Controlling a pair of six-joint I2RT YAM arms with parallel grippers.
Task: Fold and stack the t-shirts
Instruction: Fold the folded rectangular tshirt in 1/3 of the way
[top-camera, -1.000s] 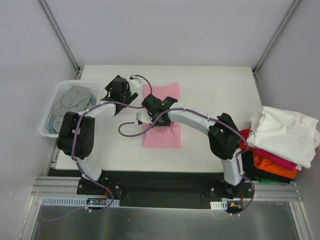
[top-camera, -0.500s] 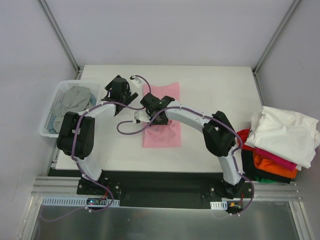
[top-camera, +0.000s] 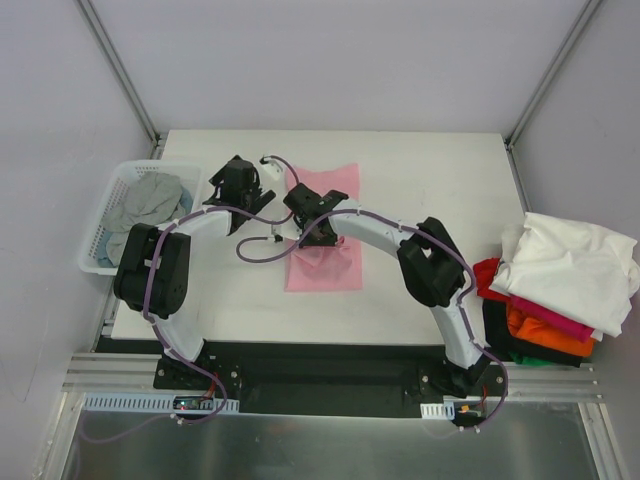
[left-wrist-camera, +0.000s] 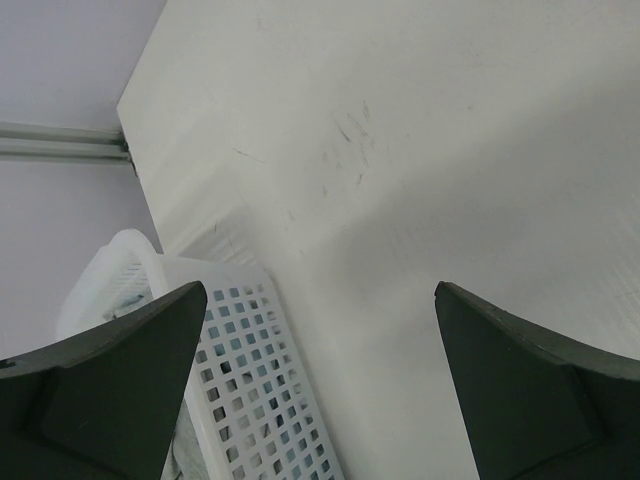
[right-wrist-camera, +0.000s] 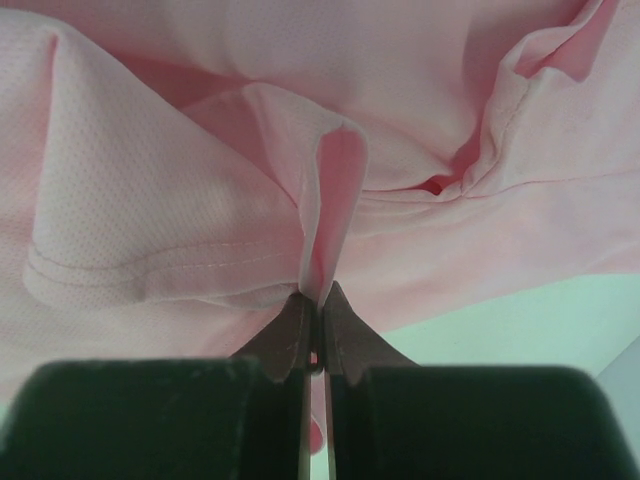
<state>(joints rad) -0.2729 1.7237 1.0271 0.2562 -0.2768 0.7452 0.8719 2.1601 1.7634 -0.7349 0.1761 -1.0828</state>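
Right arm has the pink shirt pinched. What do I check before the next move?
1. Right jaws' hold on the pink t-shirt: ok, shut on a raised fold of cloth.
2. All layers caught in that pinch: cannot tell, only the fold's crest shows.
3. Cloth lying smooth: not ok, bunched and creased around the pinch.
4. Left jaws free to help: ok, wide open with nothing between them, over bare table beside the basket.
5. Left jaws off the pink cloth: ok, apart from it, on its left side.
6. Grey t-shirt out of the way: ok, in the basket.
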